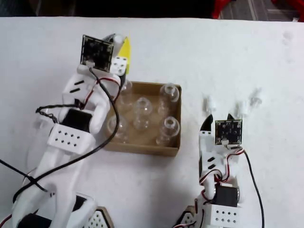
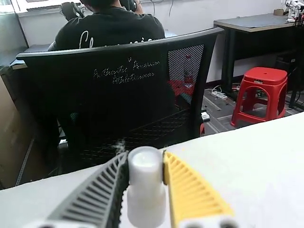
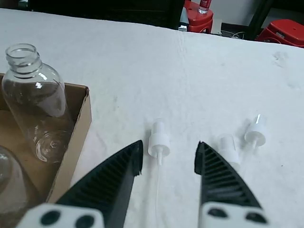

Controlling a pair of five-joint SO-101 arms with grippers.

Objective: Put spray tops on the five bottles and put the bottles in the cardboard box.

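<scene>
Several clear bottles (image 1: 142, 112) without tops stand upright in the cardboard box (image 1: 142, 147). My left gripper (image 1: 118, 41) hangs above the table just past the box's far left corner, shut on a white spray top (image 2: 145, 187) between its grey and yellow fingers. To the right of the box my right gripper (image 3: 168, 149) is open, low over the table, with a loose spray top (image 3: 156, 139) just ahead of its gap. Two more spray tops (image 3: 229, 147) (image 3: 256, 133) lie a little farther right. One bottle (image 3: 33, 95) stands at the box's near corner.
The white table (image 1: 228, 52) stretches open behind and to the right of the box. Beyond the far edge stand a black mesh chair (image 2: 133, 90) with a seated person and a red stool (image 2: 259, 95).
</scene>
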